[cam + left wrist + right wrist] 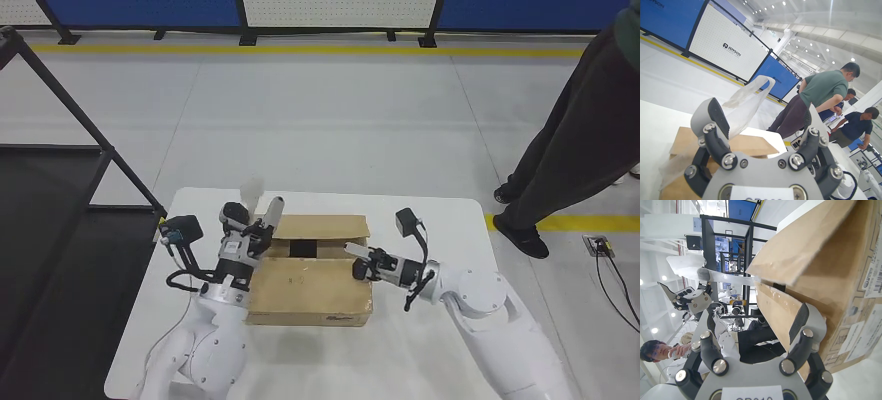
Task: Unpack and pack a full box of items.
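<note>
The cardboard box is being shown near the middle of the white table, opening upward, with its longer side seemingly running across the table from the left arm's side to the right arm's. The far flap is being held raised off the top, while the near flap is lying flat; a dark gap is being left open between them.

The box is sitting close to the table's far edge. Bare tabletop is being left on both sides and, more widely, in front. A black frame is standing just beyond the table's left edge.

The box is plain brown, with printed labels on one outer wall. A translucent tape strip is being stretched from the top seam up to one pad of the left gripper, which is raised above the box's left far corner with its jaws spread; the strip is only clinging to that pad.

The right gripper is being kept at the box's right end, released, with a flap edge between its spread fingers and one finger against the cardboard
</note>
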You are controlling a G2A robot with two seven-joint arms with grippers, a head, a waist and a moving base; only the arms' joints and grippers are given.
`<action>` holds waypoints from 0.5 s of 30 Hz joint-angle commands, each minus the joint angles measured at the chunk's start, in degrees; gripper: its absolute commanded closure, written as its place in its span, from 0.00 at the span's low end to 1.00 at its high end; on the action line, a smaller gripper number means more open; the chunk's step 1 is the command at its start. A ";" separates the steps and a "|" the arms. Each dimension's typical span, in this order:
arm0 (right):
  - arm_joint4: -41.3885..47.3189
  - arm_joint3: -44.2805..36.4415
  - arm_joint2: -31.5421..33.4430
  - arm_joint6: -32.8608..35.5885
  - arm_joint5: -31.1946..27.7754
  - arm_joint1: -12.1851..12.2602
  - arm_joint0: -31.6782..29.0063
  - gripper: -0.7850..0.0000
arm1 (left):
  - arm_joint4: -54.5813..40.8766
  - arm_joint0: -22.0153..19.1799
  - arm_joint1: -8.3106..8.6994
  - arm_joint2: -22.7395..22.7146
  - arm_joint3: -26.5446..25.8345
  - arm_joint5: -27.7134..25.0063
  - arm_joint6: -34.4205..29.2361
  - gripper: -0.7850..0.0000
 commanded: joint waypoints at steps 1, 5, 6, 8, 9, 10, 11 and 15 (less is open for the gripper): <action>-0.11 -0.88 0.67 -0.35 -0.16 0.20 -0.91 0.00 | 1.99 -0.80 -0.24 1.56 1.12 -0.09 -1.05 0.00; 0.57 -2.75 2.52 -0.85 -1.38 0.65 -3.14 0.00 | 5.11 -2.41 -0.86 4.21 3.21 0.37 -1.56 0.00; 0.72 -3.16 2.98 -0.91 -1.65 0.76 -3.69 0.00 | 5.28 -2.66 -1.03 4.74 3.46 0.38 -1.67 0.00; 1.23 -4.09 3.81 -1.12 -2.53 0.94 -4.65 0.00 | 5.59 -3.10 -1.34 5.34 3.86 0.69 -1.48 0.00; 2.24 -4.64 4.21 -1.19 -3.49 0.97 -5.16 0.00 | 5.60 -3.24 -1.48 5.52 4.00 0.73 -1.38 0.00; 3.48 -5.05 4.73 -1.47 -4.54 0.99 -5.59 0.00 | 5.66 -3.34 -1.61 5.65 4.16 0.79 -1.30 0.00; 4.08 -5.41 5.18 -2.06 -5.22 1.02 -5.85 0.00 | 5.70 -3.42 -1.73 5.73 4.28 0.86 -1.21 0.00; 7.14 -7.19 5.75 -3.85 -5.86 0.86 -5.33 0.00 | 5.11 -3.49 -2.22 5.55 4.77 1.19 -0.23 0.00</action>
